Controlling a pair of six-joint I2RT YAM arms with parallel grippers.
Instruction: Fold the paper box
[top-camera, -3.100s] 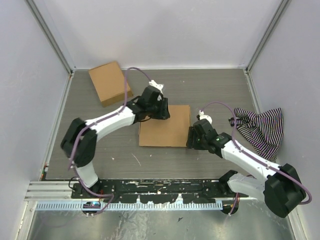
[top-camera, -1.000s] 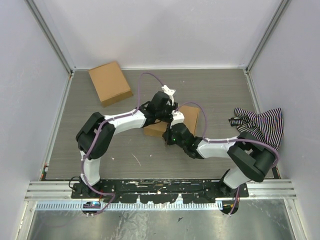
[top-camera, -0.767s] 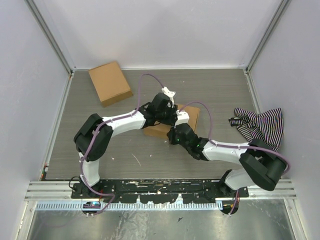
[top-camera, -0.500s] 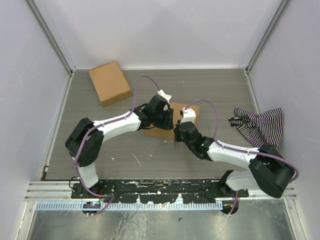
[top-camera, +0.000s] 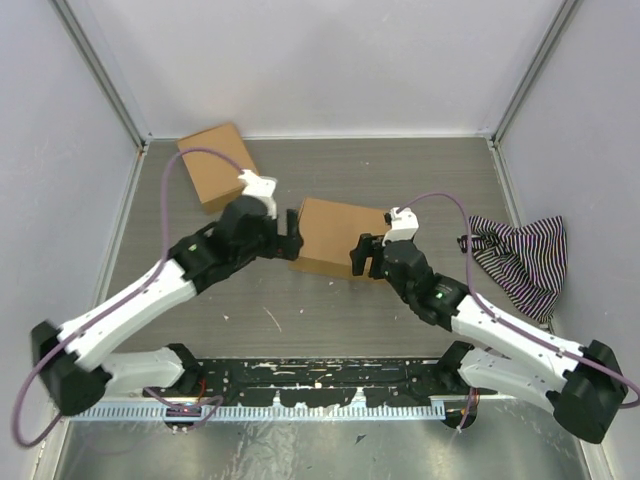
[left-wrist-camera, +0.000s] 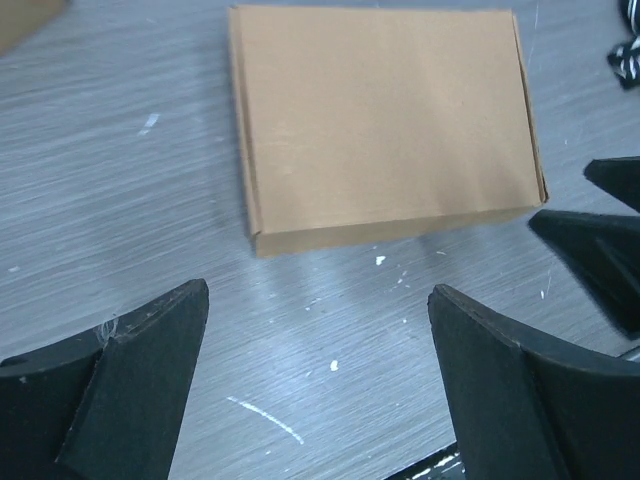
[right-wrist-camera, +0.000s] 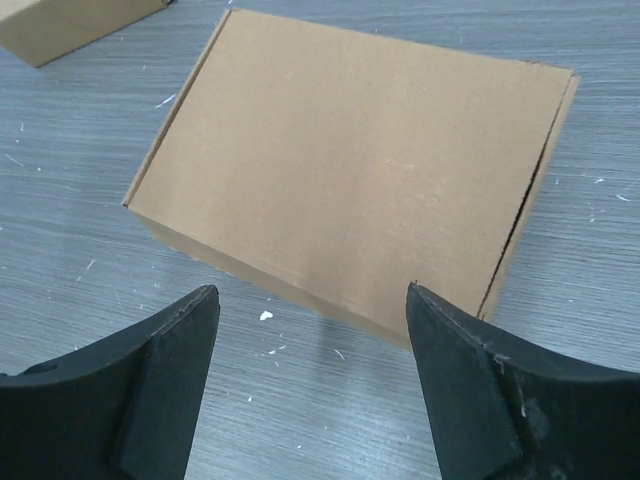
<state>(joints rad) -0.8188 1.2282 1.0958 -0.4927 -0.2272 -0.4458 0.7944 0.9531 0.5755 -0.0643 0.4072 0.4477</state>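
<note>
The paper box (top-camera: 342, 238) lies closed on the grey table as a shallow brown rectangle with its lid down. It also shows in the left wrist view (left-wrist-camera: 385, 120) and the right wrist view (right-wrist-camera: 350, 170). My left gripper (top-camera: 291, 232) is open and empty just left of the box, apart from it; in its own view (left-wrist-camera: 320, 330) only bare table lies between the fingers. My right gripper (top-camera: 361, 257) is open and empty at the box's near right corner, apart from it; in its own view (right-wrist-camera: 312, 320) the box's near edge lies just beyond the fingertips.
A smaller, squarer brown cardboard box (top-camera: 218, 165) sits at the back left; its corner shows in the right wrist view (right-wrist-camera: 70, 25). A black-and-white striped cloth (top-camera: 515, 255) lies at the right edge. White walls enclose the table on three sides.
Both grippers were pressed on the box's top and near side; they have pulled back, left arm to the left, right arm upward. The box now lies closed and untouched.
</note>
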